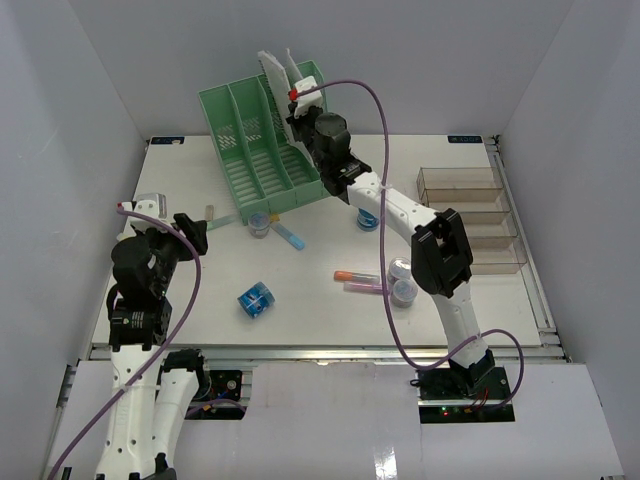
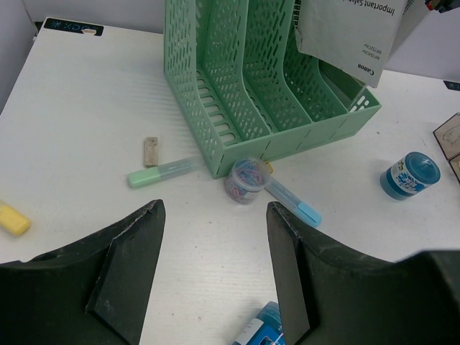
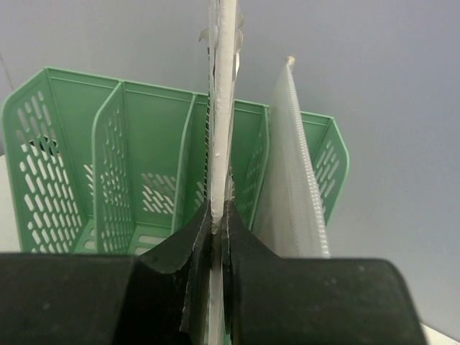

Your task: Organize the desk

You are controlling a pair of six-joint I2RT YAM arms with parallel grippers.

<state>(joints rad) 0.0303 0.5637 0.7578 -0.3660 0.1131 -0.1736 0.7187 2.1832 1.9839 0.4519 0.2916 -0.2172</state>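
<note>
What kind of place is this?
Likely a robotics lab test cell staged as an office workspace: plain white walls box in the desk, a green file rack and scattered markers sit on it, and the right end effector grips a booklet.

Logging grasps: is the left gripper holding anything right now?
No, the left gripper has its jaws wide apart with nothing gripped between them.
</note>
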